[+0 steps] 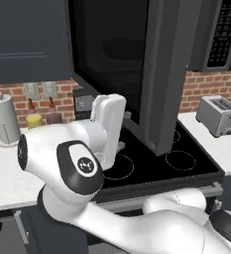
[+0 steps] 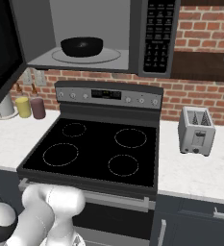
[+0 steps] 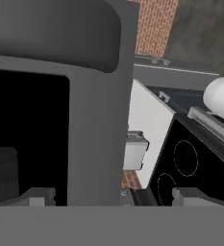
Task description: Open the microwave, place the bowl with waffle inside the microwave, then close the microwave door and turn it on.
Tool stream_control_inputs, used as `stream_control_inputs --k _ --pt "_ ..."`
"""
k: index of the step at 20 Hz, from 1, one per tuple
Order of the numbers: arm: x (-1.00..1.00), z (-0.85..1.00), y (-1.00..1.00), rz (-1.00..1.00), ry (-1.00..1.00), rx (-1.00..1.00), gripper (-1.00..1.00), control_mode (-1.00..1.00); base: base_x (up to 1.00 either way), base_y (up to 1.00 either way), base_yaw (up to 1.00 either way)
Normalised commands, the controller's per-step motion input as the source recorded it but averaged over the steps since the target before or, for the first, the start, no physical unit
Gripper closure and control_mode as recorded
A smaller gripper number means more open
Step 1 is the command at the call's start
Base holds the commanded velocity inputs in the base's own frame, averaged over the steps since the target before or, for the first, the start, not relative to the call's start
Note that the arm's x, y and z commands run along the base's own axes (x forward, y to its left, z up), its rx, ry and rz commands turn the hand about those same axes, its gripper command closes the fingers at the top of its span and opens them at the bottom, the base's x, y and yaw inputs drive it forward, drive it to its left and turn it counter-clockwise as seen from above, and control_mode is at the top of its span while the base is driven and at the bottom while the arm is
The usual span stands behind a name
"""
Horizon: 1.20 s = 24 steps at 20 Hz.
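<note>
The microwave (image 2: 99,38) hung above the stove (image 2: 94,149) with its cavity exposed, and the bowl with waffle (image 2: 82,46) sat on the round turntable inside, roughly centred on the light grey floor; the waffle itself could not be made out in the dark bowl. The microwave door (image 1: 132,64) stood swung wide open, its black glass window and grey frame reaching out over the cooktop in the left base view and showing as a dark panel at the upper left edge of the right base view. The keypad strip (image 2: 159,36) ran down the microwave's right side. In the hand view the gripper (image 3: 112,197) faced the door's grey frame up close, its jaws spread wide to either side of that frame with nothing held between them. A silver toaster (image 2: 196,130) stood on the counter (image 2: 195,173) to the right of the stove, and a paper towel roll (image 1: 4,119) and two small jars (image 2: 30,106) stood on the left, against the brick wall.
</note>
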Motion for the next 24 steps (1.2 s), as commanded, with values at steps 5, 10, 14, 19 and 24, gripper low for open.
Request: stream_control_inputs --k 5,10,14,19,24 --pt "0.99 0.07 -1.00 0.00 0.00 0.04 -1.00 -1.00 0.00 0.00 0.00" --pt "1.00 0.19 -1.00 0.01 0.12 0.05 -1.00 -1.00 0.00 0.00 0.00" --pt "1.00 0.31 -0.90 0.00 0.27 0.07 -1.00 -1.00 0.00 0.00 0.00" --pt "1.00 0.01 -0.43 0.00 0.29 0.02 -1.00 -1.00 0.00 0.00 0.00" --pt "1.00 0.09 -0.17 0.02 0.20 0.01 -1.00 -1.00 0.00 0.00 0.00"
